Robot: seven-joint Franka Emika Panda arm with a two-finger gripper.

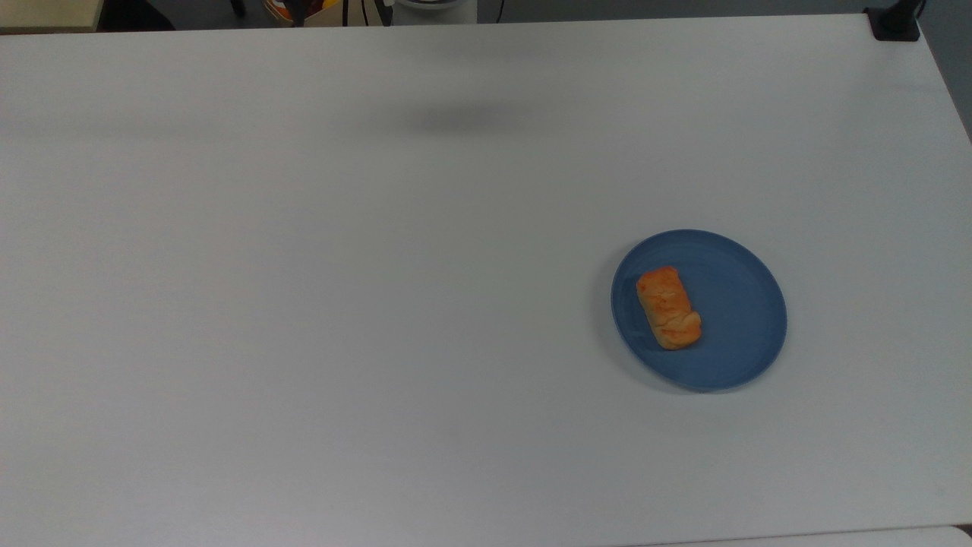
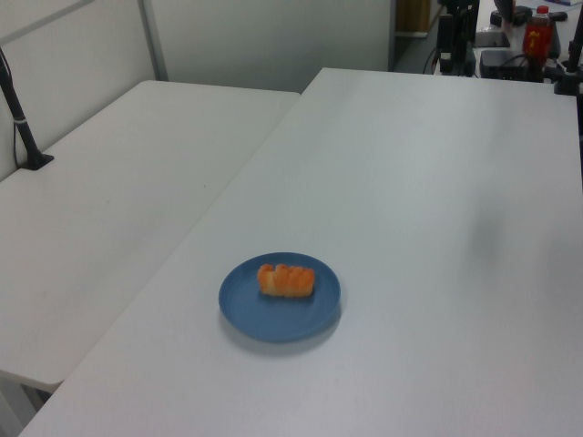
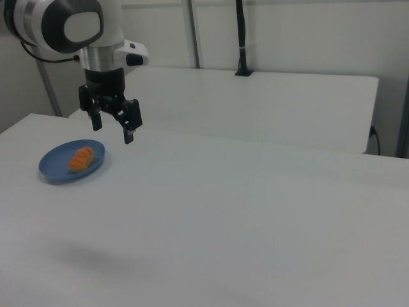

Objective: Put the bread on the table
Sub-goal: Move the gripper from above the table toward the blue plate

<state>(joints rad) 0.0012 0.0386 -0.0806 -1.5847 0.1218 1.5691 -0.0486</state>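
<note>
The arm's upper part is cut off at the right view's top left corner, so all I get is the white wrist and the black gripper [image 3: 112,126] hanging under it. Its two fingers are spread apart with nothing between them, up in the air above the table [image 1: 304,304]. In the top view a soft dark shadow smudge sits on the tabletop near the far edge.

The bread [image 1: 668,308] is a little oblong roll, orange-golden, lumpy and glazed, with paler streaks on top. It's lying flat on the round blue plate [image 1: 740,311], off-centre toward the top view's left side of the plate. The plate sits on the table's right half in the top view. In the right view the gripper hangs to the right of the plate, well clear of the roll.

Back of the left view there's a red-labelled bottle [image 2: 537,32] among dark gear, too cluttered to make out.
</note>
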